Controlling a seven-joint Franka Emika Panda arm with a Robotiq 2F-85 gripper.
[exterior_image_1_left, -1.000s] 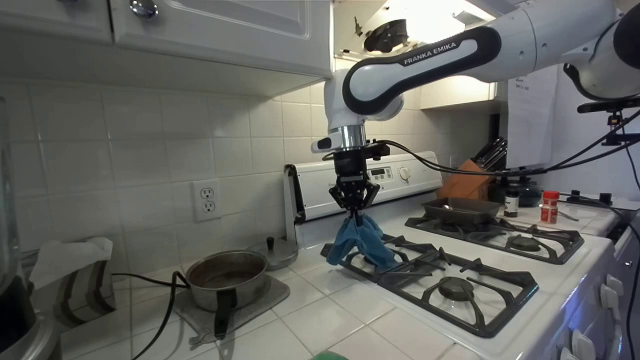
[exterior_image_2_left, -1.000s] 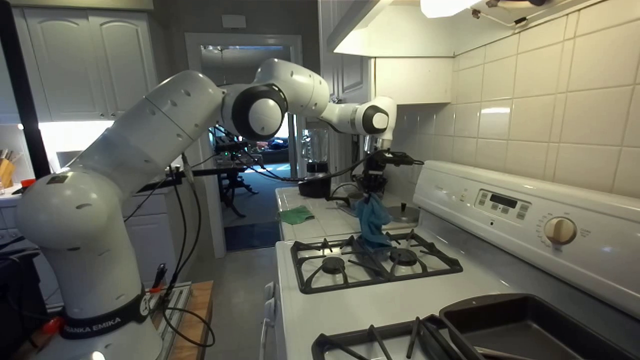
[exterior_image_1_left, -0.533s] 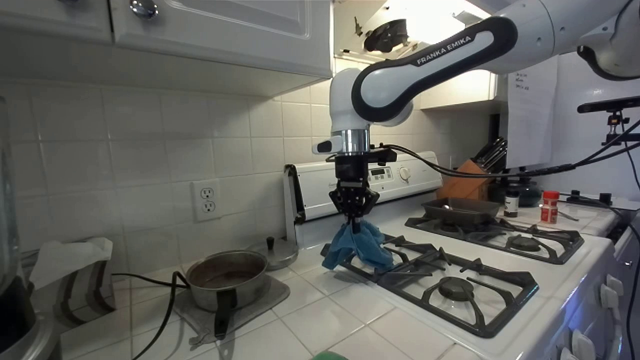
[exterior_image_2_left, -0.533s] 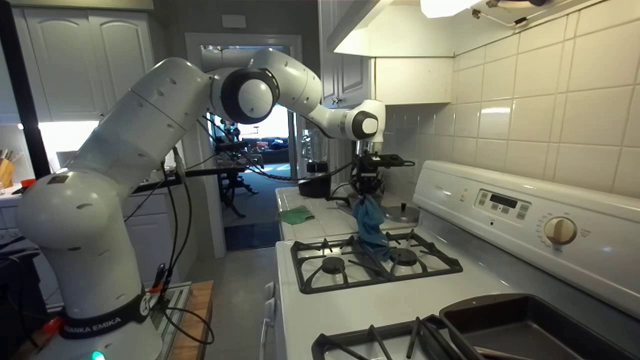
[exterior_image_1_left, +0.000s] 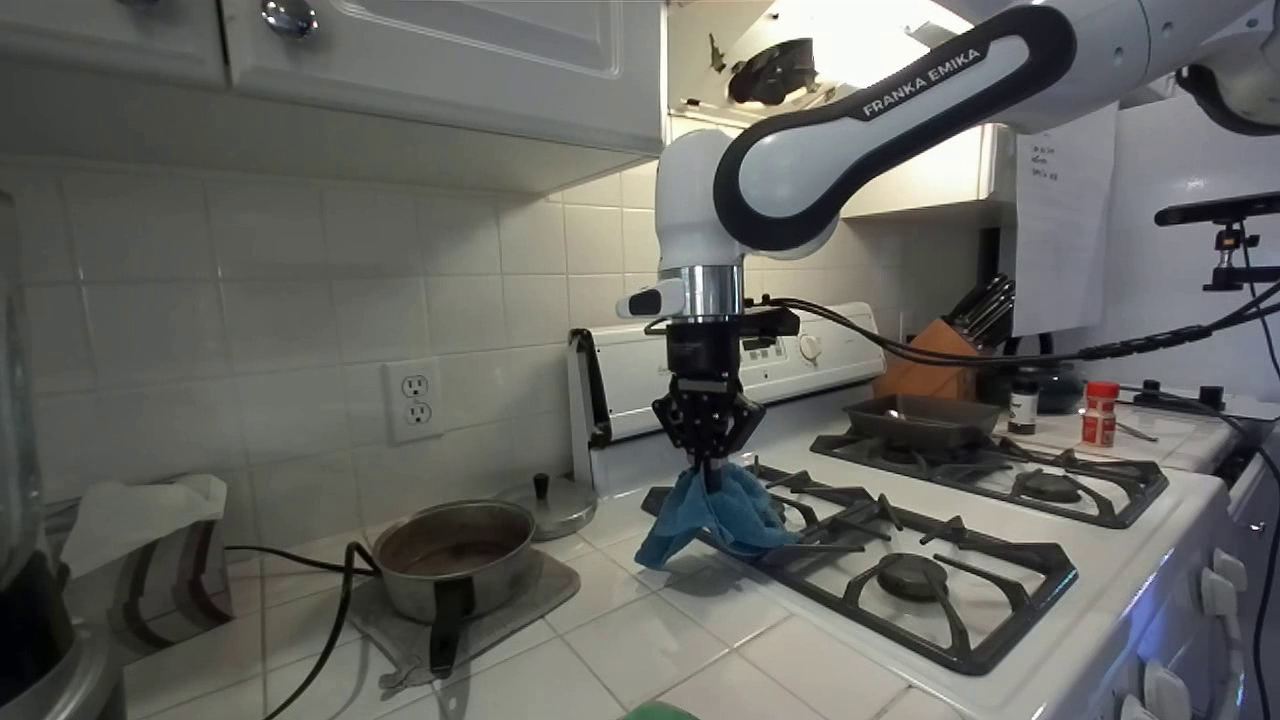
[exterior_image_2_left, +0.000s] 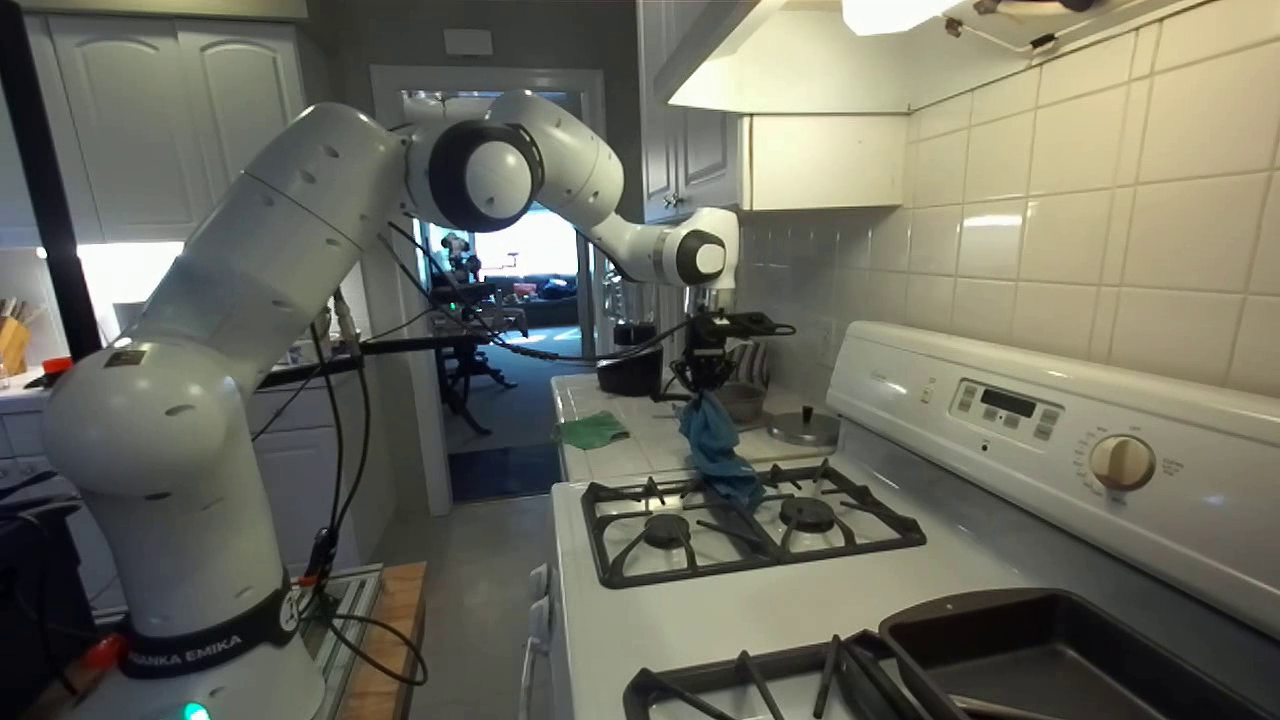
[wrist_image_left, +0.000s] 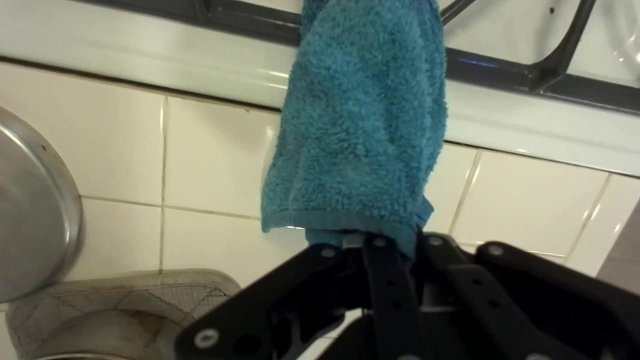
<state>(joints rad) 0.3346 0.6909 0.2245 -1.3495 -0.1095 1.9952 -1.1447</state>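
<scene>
Over the last second the gripper (exterior_image_1_left: 709, 478) has come down and away from the stove control panel (exterior_image_2_left: 1040, 450) with the blue terry cloth (exterior_image_1_left: 718, 515) (one corner now droops lower over the counter tiles (exterior_image_1_left: 650, 625)), and the base light (exterior_image_2_left: 196, 711) has gone from white to green.

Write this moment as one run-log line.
fingers: shut on blue cloth | blue cloth: partly over stove grate | counter: saucepan on mat, lid

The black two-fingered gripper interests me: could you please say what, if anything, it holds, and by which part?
The gripper holds a blue terry cloth by its gathered uppermost part; the rest drapes below.
</scene>
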